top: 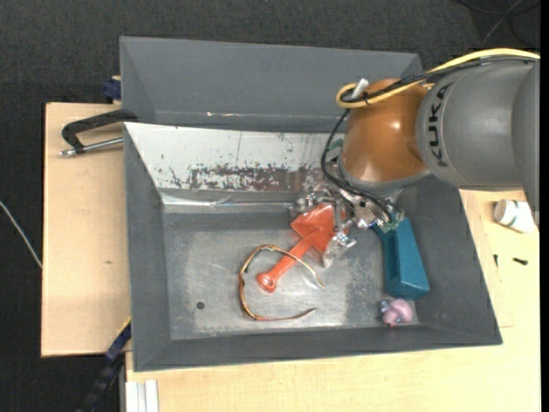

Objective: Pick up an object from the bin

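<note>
My gripper (346, 222) is low in the bin's back right part, under the arm's orange cover. Its tip is at the wide end of an orange-red plastic scoop (300, 245). The scoop's narrow handle runs down-left to a round end on the bin floor. A thin copper wire loop (254, 303) curls around that handle end. A blue block (403, 260) lies just right of the gripper, along the right wall.
A small pink-purple thing (396, 312) lies in the front right corner, below the blue block. The arm and its orange cover hang over the bin's back right corner. Bare floor stretches across the left third.
</note>
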Available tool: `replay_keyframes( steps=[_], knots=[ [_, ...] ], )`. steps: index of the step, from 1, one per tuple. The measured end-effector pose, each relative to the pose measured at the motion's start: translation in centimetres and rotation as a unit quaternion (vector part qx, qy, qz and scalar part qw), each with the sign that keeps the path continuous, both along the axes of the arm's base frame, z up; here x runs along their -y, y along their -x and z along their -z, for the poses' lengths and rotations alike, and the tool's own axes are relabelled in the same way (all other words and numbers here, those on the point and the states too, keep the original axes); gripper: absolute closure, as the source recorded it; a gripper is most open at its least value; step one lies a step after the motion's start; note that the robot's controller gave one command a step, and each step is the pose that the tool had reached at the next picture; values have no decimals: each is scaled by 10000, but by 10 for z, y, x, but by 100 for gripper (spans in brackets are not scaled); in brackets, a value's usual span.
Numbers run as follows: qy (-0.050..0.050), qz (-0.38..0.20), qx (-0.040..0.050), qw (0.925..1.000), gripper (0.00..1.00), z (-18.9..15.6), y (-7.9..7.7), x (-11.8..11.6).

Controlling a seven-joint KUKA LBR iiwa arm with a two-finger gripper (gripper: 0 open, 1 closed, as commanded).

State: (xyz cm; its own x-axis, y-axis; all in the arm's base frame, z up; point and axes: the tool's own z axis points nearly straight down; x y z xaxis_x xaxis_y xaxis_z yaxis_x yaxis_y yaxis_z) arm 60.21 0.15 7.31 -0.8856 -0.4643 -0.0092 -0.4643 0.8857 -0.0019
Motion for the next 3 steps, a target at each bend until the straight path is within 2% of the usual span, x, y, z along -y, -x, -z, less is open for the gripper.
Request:
replay_keyframes(
  steps=[1, 2, 3],
  knots=[
    [-14, -595, -8, 9982, 100, -1, -1, 14],
    [-13, -595, -9, 9982, 100, -1, -1, 14],
    [7, -591, -7, 9983, 100, -59, -3, 12]
  ],
)
